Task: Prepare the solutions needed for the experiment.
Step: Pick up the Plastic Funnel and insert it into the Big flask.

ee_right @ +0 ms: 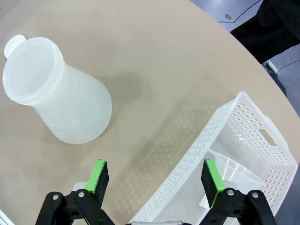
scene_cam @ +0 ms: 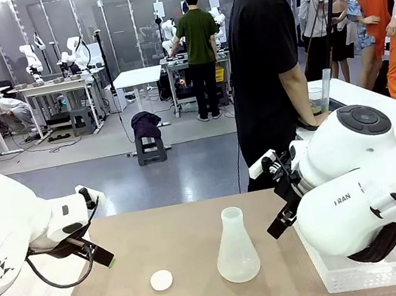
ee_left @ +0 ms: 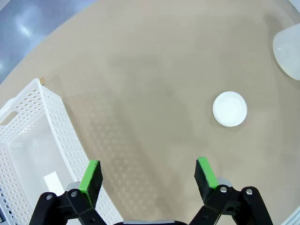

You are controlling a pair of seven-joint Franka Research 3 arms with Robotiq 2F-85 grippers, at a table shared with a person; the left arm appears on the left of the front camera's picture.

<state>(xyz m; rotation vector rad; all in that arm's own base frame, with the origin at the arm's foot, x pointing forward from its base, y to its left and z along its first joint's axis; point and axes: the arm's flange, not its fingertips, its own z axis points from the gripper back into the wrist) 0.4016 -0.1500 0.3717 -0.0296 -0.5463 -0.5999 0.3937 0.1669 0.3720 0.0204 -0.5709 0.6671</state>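
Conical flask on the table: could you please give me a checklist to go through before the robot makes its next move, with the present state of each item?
1. Conical flask stands upright, mouth uncovered: ok.
2. Left tool is open and holds nothing: ok.
3. Right tool is open and holds nothing: ok.
4. White disc lies flat on the table, apart from the flask: ok.
5. Liquid inside the flask: cannot tell; the translucent wall shows no colour.
6. Person has no hand over the table: ok.
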